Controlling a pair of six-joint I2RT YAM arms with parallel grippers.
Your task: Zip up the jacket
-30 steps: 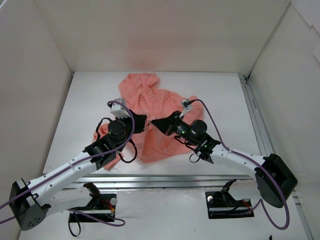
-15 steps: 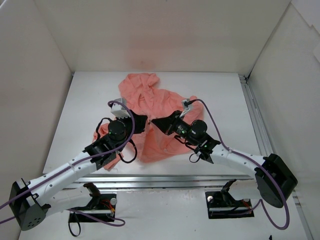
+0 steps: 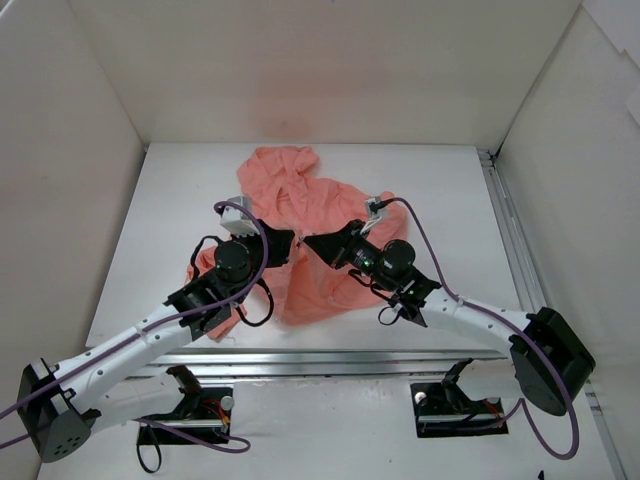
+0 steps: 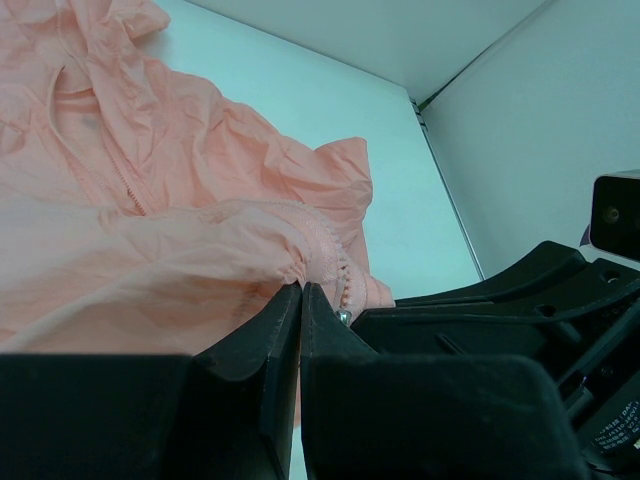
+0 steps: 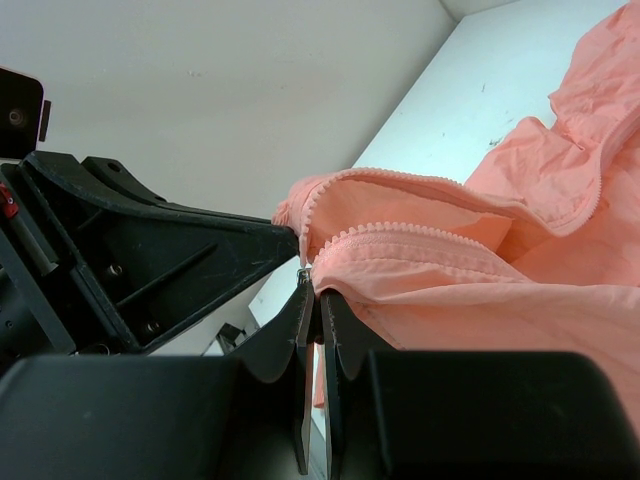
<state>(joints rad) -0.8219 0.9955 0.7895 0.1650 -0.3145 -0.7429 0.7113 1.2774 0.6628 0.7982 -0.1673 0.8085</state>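
The jacket point(image 3: 300, 205) lies crumpled on the bench point(image 3: 440, 190). From above, we see the left end effector point(image 3: 288, 243) and right end effector point(image 3: 310, 243) tip to tip at its near front edge.

Left wrist: closed jaws pinch fabric beside the zip teeth point(image 4: 338, 270), which we judge run toward the far hood.

Right wrist: jaws clamp the toothed edge.

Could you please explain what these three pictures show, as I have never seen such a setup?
These are two robot arms bolted at the near edge of a white table, each ending in a two-finger gripper. The wide picture looks down from above and behind them; the other two come from wrist cameras. A salmon-pink jacket lies crumpled on the table. The left gripper and the right gripper are each shut on its zip edge, tips close together.
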